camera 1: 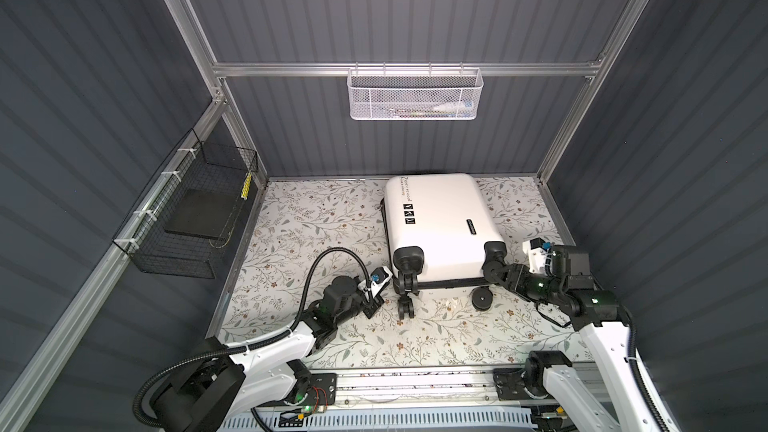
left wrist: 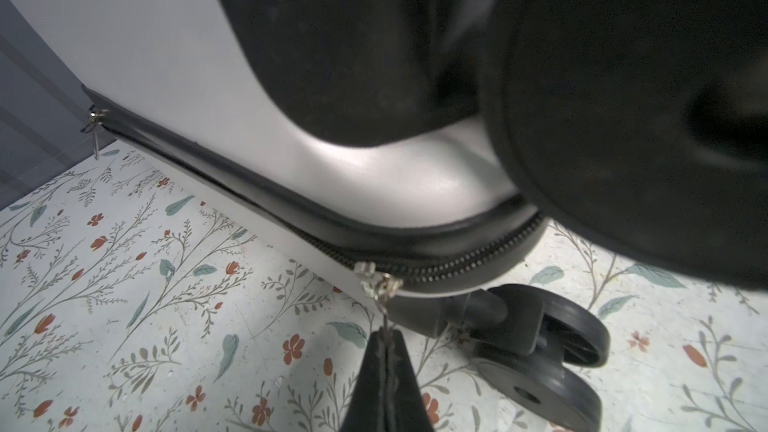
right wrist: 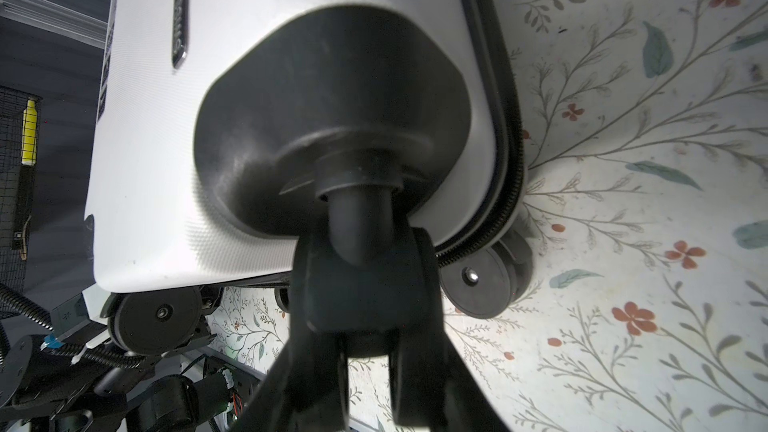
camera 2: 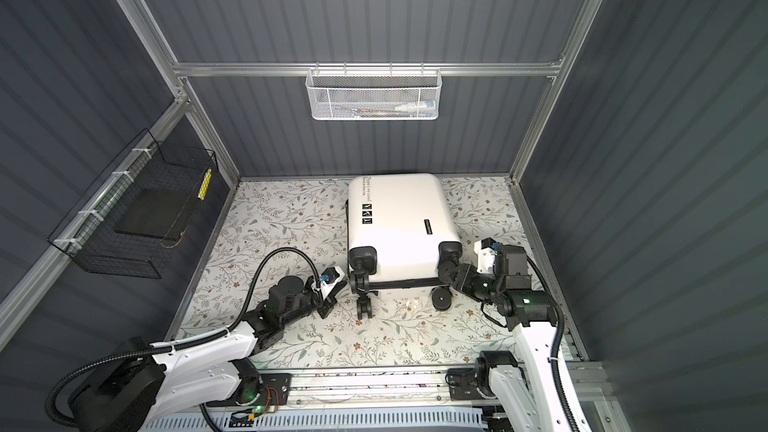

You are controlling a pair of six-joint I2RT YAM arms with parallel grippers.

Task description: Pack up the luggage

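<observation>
In both top views the luggage (camera 1: 436,222) (camera 2: 399,222) lies flat and shut on the floral worktop (camera 1: 311,222). Its long axis runs from me to the back wall, wheels nearest me. My left fingers (camera 1: 374,305) sit at its near left corner, and my right fingers (camera 1: 500,274) at the near right.

In the left wrist view, my left fingers (left wrist: 374,376) are pinched together on the metal zipper pull (left wrist: 380,284) straight ahead. The black band (left wrist: 266,197) runs away along the glossy white shell.

In the right wrist view, my right fingers (right wrist: 307,284) clamp a matte black wheel stem (right wrist: 361,209).
</observation>
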